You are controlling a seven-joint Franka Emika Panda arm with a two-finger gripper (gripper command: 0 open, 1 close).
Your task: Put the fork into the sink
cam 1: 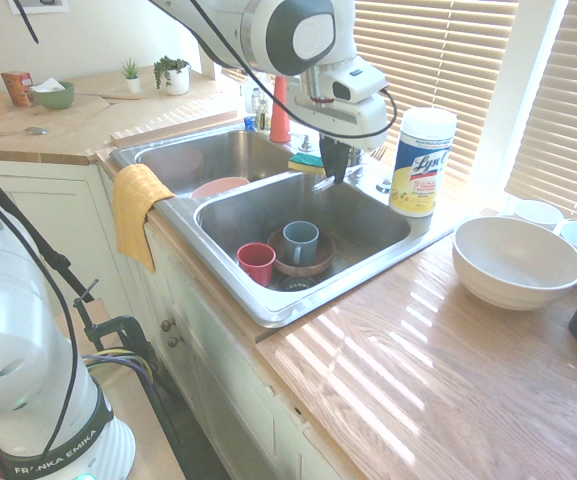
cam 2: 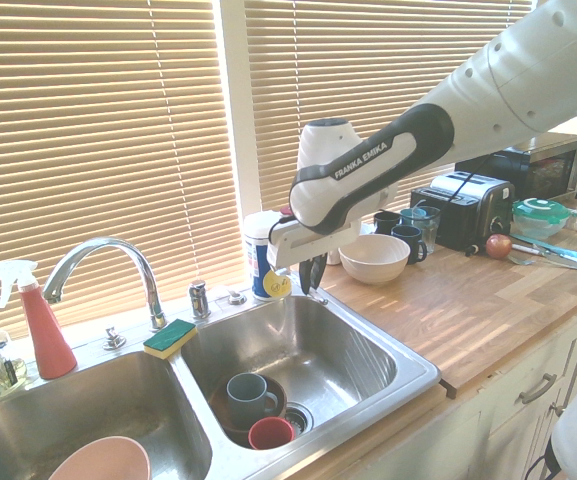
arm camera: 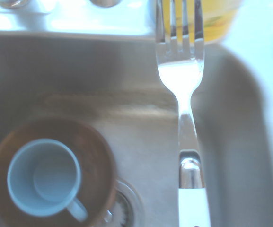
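Note:
My gripper (cam 1: 334, 172) (cam 2: 312, 281) hangs over the back part of the sink's (cam 1: 368, 228) (cam 2: 348, 350) near basin, shut on the fork. In the wrist view the fork (arm camera: 186, 80) has a white handle and silver tines, and it reaches level across the basin's (arm camera: 127, 71) back wall towards the rim. The tines (cam 1: 378, 152) just show behind the gripper in the first exterior view. Below, a grey-blue mug (cam 1: 300, 241) (cam 2: 247, 396) (arm camera: 44, 176) stands in a brown bowl (cam 1: 318, 262) beside a red cup (cam 1: 257, 263) (cam 2: 270, 432).
A Lysol canister (cam 1: 423, 160) stands on the rim just beyond the gripper. A large white bowl (cam 1: 516, 262) and mugs sit on the wooden counter. The faucet (cam 2: 98, 255), a green-yellow sponge (cam 2: 170, 338) and a red spray bottle (cam 2: 43, 325) line the back. A yellow cloth (cam 1: 138, 205) drapes over the sink's front edge.

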